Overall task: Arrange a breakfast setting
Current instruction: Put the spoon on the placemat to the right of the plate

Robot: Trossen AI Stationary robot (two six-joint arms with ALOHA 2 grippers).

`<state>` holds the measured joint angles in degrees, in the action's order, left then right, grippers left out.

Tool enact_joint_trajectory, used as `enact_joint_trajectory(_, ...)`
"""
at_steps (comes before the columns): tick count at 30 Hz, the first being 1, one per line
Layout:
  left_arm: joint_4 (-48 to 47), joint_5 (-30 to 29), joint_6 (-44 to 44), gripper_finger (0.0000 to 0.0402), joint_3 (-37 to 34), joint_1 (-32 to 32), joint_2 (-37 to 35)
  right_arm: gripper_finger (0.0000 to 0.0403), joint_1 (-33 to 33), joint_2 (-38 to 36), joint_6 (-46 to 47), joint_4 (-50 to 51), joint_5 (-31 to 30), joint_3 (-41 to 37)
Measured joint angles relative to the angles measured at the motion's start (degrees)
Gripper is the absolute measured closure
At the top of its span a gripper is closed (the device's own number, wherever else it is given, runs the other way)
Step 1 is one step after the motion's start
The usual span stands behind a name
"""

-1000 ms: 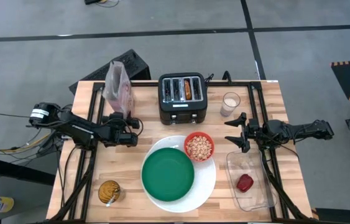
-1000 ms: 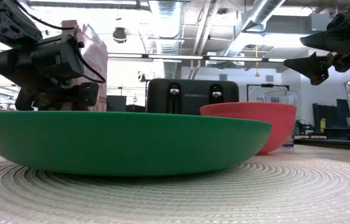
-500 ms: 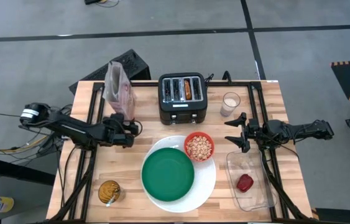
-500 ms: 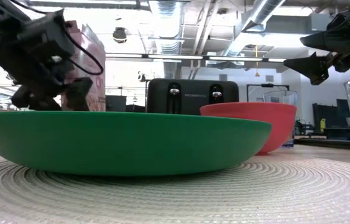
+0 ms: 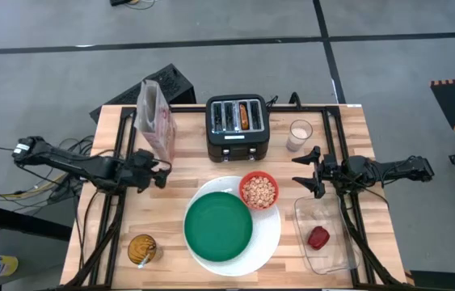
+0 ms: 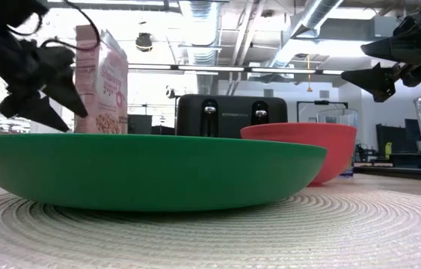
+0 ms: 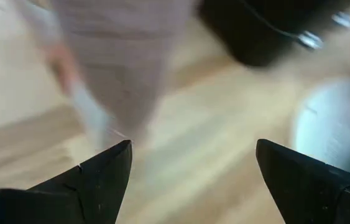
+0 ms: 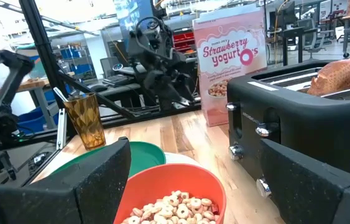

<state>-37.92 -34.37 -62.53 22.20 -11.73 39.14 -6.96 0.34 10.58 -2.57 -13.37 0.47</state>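
Observation:
The green plate [image 5: 218, 226] lies on the large white plate [image 5: 271, 230] at the table's front middle. The red bowl [image 5: 259, 191] of cereal stands on the white plate's far right rim. The bagel [image 5: 245, 115] sticks up from a slot of the black toaster [image 5: 238, 129]. The red food piece [image 5: 318, 237] lies in the clear tray [image 5: 328, 214]. I see no spoon plainly. My left gripper [image 5: 165, 170] is open and empty, in front of the cereal box [image 5: 154, 121]. My right gripper [image 5: 300, 171] is open and empty, between the bowl and the tray, above the table.
A glass of milk [image 5: 298, 133] stands right of the toaster. An amber glass [image 5: 141, 249] stands at the front left. The cereal box stands upright at the far left. Bare wood lies between the left gripper and the plates.
My left gripper has moved toward the table's front edge, away from the cereal box, and tipped its fingers downward. The box stands where it was. My right arm has kept still.

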Motion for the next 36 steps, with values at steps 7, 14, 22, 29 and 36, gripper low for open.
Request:
enact_joint_trajectory(7,1.19,14.12,7.65,0.0074,0.0,-1.55,-11.16,0.0032,0.0,0.0,-0.01,0.0,0.0,0.0)
enact_joint_trajectory(14,9.56,27.43,19.26,0.0074,0.0,-3.6,-19.97,0.0032,-0.02,0.02,0.0,0.0,0.0,-0.01)
enact_joint_trajectory(22,21.58,39.38,27.45,0.0074,0.02,-8.62,-22.63,0.0032,0.0,0.0,0.0,0.0,0.0,0.0)
enact_joint_trajectory(29,24.78,40.13,27.38,0.0074,0.02,-15.49,-21.79,0.0032,-0.02,0.0,0.01,0.0,0.0,0.0)
enact_joint_trajectory(36,38.19,37.88,31.72,0.0074,0.02,-21.92,-17.82,0.0032,-0.02,0.02,-0.01,0.0,0.0,-0.02)
